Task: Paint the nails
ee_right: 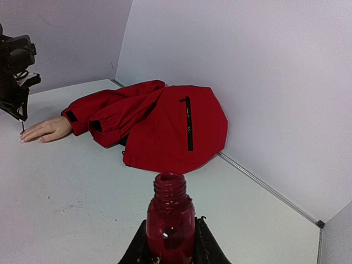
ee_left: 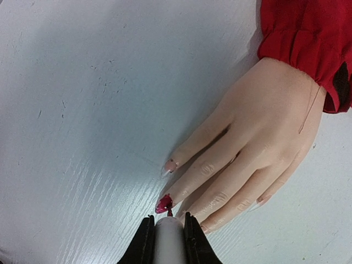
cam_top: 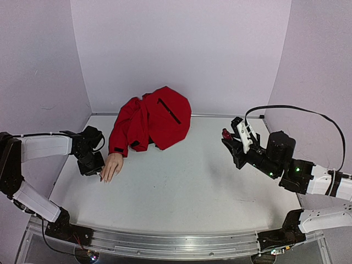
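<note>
Now, left tool (ee_left: 168, 224): jaws closed tight on the white brush cap (ee_left: 169, 242), and you have the brush tip (ee_left: 170, 210) down at one nail.
right tool (ee_right: 170, 248): jaws pinched on the open polish bottle (ee_right: 170, 212), held upright off the surface (cam_top: 187, 187), well apart from the mannequin hand (cam_top: 111, 165).
nails (ee_left: 164, 204): on the mannequin hand, lying palm down at the left of the surface, just by the red jacket (cam_top: 154, 118) cuff; one nail is wet red, the nail beside it (ee_left: 170, 164) shows only a dark fleck, the rest look bare or are hidden.
risk, smear: the red looks blobby at the fingertip; press harder or drag sideways and you paint skin or the surface.
risk, miss: nails are tiny and the cap blocks part of your wrist view; a small tilt puts the bristle between fingers.
risk, shove: nothing visible pins the hand; push down and you may nudge it.
risk, redip: bottle is far off and its neck is narrow; you could knock it or drip on the way.
risk, spill: bottle has no cap; tilt your right wrist and polish runs out.
</note>
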You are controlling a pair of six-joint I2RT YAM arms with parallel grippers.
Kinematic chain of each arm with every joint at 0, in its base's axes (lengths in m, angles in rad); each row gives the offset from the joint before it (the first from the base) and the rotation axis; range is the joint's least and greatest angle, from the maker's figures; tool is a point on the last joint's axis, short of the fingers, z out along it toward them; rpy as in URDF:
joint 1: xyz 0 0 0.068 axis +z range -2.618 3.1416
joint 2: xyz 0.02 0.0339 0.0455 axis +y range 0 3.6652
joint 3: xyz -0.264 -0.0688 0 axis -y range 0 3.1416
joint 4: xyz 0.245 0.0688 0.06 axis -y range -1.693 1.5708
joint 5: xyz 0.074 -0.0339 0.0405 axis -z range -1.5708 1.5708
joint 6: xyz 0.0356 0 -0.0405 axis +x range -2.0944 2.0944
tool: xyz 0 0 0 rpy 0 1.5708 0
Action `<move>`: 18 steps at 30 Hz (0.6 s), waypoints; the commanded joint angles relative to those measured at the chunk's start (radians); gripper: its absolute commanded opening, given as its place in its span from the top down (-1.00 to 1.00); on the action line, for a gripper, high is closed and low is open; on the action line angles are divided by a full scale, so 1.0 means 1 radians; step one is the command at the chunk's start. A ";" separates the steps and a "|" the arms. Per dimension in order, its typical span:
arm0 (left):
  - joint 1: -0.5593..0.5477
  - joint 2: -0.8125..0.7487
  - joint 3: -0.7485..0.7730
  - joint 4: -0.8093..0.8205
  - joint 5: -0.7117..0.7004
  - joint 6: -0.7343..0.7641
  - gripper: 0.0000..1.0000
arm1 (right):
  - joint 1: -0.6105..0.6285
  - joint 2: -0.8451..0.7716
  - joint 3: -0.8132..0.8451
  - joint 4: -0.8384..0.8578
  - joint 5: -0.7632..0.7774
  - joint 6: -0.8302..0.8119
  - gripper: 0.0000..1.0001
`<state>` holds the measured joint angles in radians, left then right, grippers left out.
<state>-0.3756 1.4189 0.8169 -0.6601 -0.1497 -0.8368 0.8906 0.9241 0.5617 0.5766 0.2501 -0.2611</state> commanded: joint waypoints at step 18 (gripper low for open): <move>0.006 -0.001 0.007 0.026 -0.008 0.001 1.00 | -0.008 -0.012 0.012 0.077 0.001 0.013 1.00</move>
<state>-0.3759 1.4303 0.8169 -0.6525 -0.1505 -0.8371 0.8906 0.9241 0.5613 0.5766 0.2501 -0.2611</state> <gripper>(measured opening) 0.160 0.210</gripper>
